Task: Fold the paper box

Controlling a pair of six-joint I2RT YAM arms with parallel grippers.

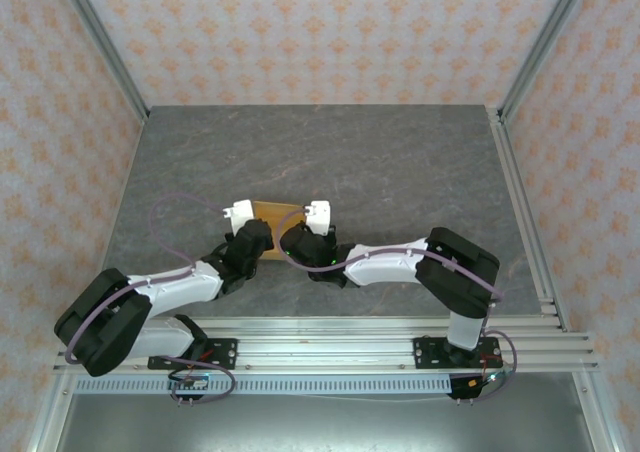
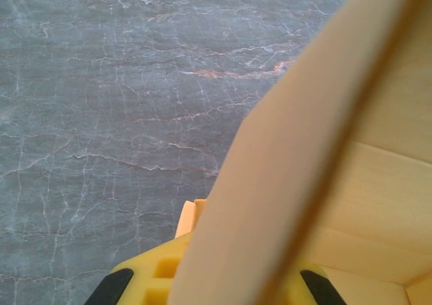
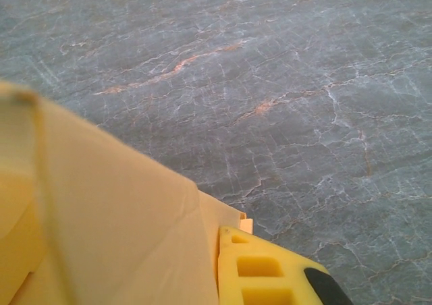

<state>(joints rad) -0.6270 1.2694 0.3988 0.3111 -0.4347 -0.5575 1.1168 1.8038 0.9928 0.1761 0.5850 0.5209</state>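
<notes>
Paper box [image 1: 278, 214] sits between the two grippers, as a small compact tan rectangle on the grey marbled tabletop [image 1: 350, 162]. It lies directly ahead of both wrists. Its left and right sides meet the fingertips, and its far edge points away from the arm bases.

Left gripper [image 1: 260, 232]: jaws closed on a card panel. In the left wrist view the panel [image 2: 290, 150] rises out of the gripper [image 2: 229, 281] and runs ahead and to its right. A yellow finger [image 2: 152, 278] shows on one face of the panel and a dark pad on the other. Further card surfaces to the right of the panel meet at creases, which suggests a partly formed interior.

Right gripper [image 1: 295, 234]: jaws together, clamped on the card as far as can be judged. In the right wrist view the card [image 3: 115, 217] lies hard against the inner face of the yellow finger [image 3: 260, 271] and extends to its left. The opposite finger is hidden behind the sheet.

Purpose of the hold: opposed grips on the left and right side walls most likely serve to shift the box. The closeness of the two grippers suggests a late stage of folding. The state of the remaining tabs cannot be determined.

Tabletop [image 2: 101, 116] ahead of each gripper is bare [image 3: 270, 82].
</notes>
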